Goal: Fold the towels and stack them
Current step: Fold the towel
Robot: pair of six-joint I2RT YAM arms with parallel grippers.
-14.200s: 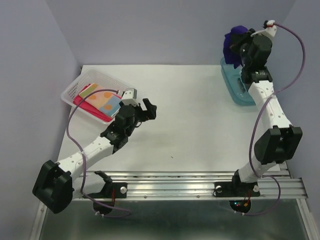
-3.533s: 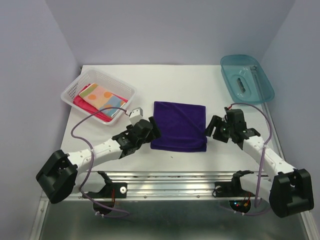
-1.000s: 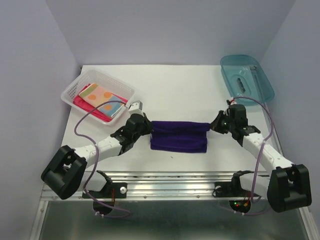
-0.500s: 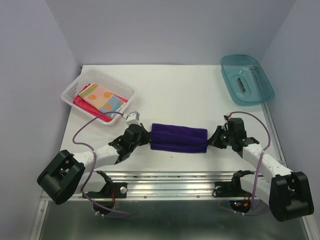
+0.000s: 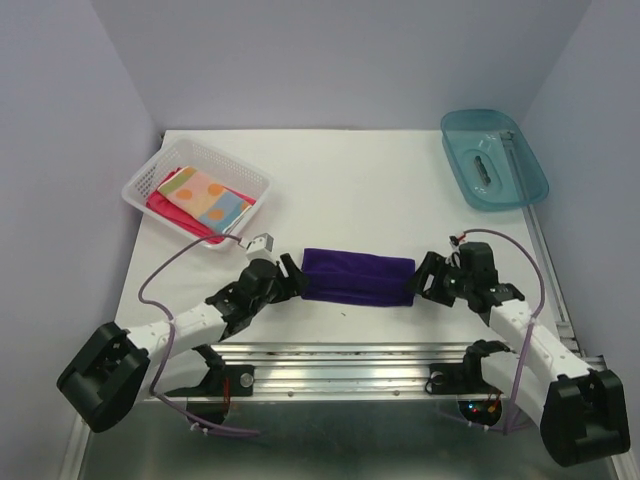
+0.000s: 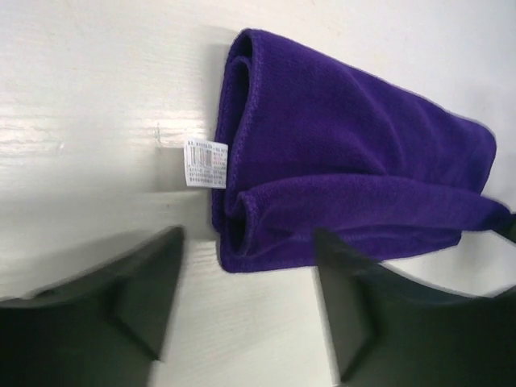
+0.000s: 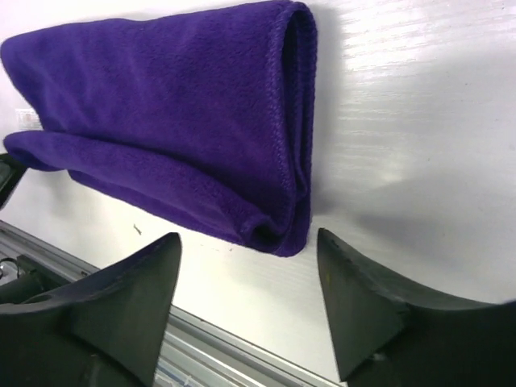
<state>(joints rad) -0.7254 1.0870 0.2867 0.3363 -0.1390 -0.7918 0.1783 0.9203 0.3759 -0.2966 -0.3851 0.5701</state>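
At far left I see the white basket [image 5: 236, 166] holding the orange dotted towel [image 5: 205, 195] on top of the pink towel [image 5: 165, 208]. My left gripper [image 5: 292, 279] sits at the left end of the folded purple towel [image 5: 358, 275], fingers spread, gripping nothing. The purple towel lies flat on the table [image 5: 350, 190], centre-front. My right gripper [image 5: 425, 280] faces its right end, fingers likewise apart. The teal tray [image 5: 531, 180] sits at the far right.

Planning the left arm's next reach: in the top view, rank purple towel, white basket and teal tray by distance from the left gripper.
1. purple towel, beside the left gripper.
2. white basket, back left.
3. teal tray, back right corner.
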